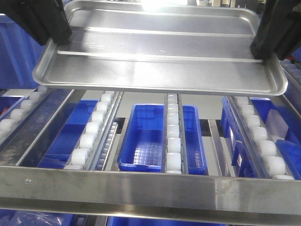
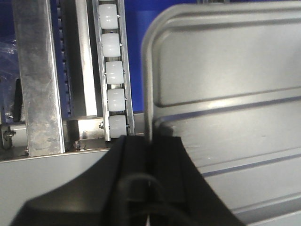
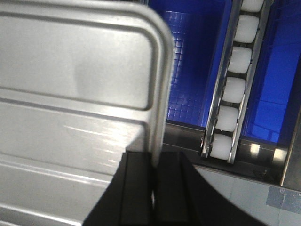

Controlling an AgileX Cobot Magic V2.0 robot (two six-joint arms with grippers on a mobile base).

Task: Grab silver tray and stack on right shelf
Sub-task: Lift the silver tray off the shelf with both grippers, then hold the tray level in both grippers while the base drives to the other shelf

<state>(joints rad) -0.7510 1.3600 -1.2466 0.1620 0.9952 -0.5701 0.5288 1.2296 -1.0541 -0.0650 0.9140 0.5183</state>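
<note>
Steel shelf (image 1: 30,134) fills the view. Nearest is its one flat shiny bar (image 1: 141,188). Behind the bar run five lengthwise rows of white rollers (image 1: 173,141), and under them sit blue bins (image 1: 141,146), three that can be counted. Farther back, one tray (image 1: 160,66) hangs above the rollers, clear of them. Two claws carry it: the left claw (image 2: 151,143) is clamped on its left rim, and the right claw (image 3: 154,160) is clamped on its right rim.
</note>
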